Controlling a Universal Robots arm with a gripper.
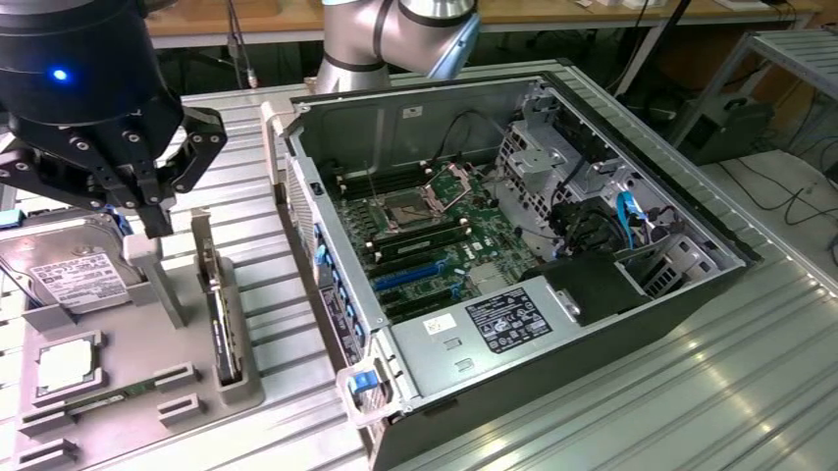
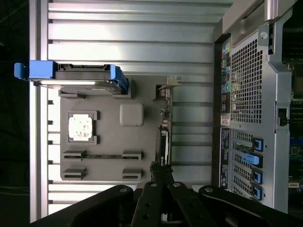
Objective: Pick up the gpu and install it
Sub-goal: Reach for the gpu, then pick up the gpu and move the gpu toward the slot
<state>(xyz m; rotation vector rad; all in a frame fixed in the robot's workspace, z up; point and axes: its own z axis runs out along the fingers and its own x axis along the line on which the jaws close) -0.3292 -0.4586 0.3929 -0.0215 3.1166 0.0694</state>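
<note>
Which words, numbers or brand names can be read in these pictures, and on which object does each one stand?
No text can be read for certain.
White label on the hard drive: print too small to read.
Black label on the power supply: print too small to read.
Beside that label, a white sticker: print too small to read.

The ribbed metal bench [image 1: 707, 392] is smooth and reflective, the grey fixture [image 1: 137, 343] near its edge looks like matt plastic, the hard drive [image 1: 46, 257] shows bright metal around a white paper label [image 1: 81, 282], and the gpu [image 1: 223, 324] has a bare metal bracket and some dark parts.
</note>
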